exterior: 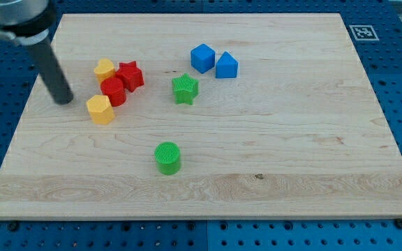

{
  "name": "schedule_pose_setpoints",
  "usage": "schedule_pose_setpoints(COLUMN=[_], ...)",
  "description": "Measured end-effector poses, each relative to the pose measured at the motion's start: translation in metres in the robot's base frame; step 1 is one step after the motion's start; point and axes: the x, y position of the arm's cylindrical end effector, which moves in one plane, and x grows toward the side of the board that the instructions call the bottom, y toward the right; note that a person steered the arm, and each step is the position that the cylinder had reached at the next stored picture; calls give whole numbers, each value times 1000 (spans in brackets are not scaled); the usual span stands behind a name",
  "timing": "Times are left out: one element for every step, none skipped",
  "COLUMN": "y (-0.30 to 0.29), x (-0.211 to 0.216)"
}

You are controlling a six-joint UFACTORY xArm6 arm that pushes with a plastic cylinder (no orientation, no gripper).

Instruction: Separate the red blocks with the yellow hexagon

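Observation:
A red star block [130, 75] and a red cylinder block [114, 91] sit touching each other at the board's upper left. A yellow hexagon block [100, 109] lies against the lower left of the red cylinder. A yellow heart-shaped block [104, 70] touches the red star's left side. My tip [64, 100] rests on the board to the left of this cluster, about a block's width left of the yellow hexagon and apart from it.
A green star block [185, 88] lies right of the red blocks. A blue cube [202, 58] and a blue triangular block [227, 65] sit near the top centre. A green cylinder [167, 157] stands lower centre. The wooden board [292, 139] lies on a blue perforated table.

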Motion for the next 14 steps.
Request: schedule_pose_setpoints(y=[-5, 2, 22, 49, 71, 75, 75, 75, 75, 76, 77, 77, 77, 77], x=[27, 37, 37, 37, 37, 27, -7, -47, -83, -98, -82, -32, 21, 67])
